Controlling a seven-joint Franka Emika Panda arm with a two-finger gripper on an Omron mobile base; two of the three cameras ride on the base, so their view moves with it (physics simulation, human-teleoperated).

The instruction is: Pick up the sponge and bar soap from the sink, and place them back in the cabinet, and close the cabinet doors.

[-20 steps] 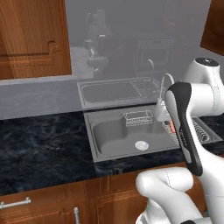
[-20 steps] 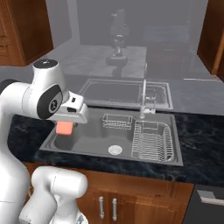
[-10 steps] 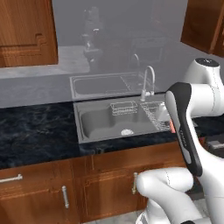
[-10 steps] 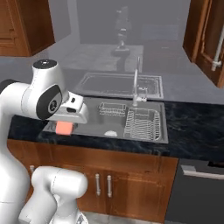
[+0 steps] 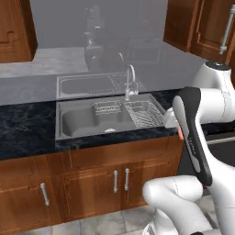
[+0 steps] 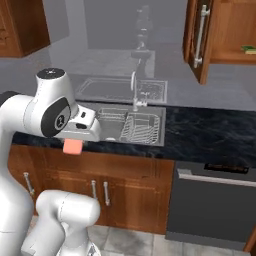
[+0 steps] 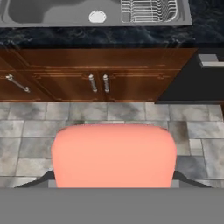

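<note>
The soap (image 7: 113, 155) is a smooth, matt salmon-pink bar with no texture or sheen. The sink (image 5: 78, 120) is grey brushed-looking steel, dull rather than mirror-bright, with a thin wire rack (image 5: 143, 114) of the same metal and a glossy curved tap (image 5: 130, 82). The bench (image 6: 210, 135) is dark marbled stone, polished, with pale veins. The cabinet (image 6: 227, 30) and its doors (image 6: 197, 37) are reddish-brown wood with visible grain and a satin finish; the handle (image 6: 201, 34) is silver metal. A dark green sponge (image 6: 248, 49) looks matt. The floor (image 7: 39, 131) is grey mottled stone tile.
</note>
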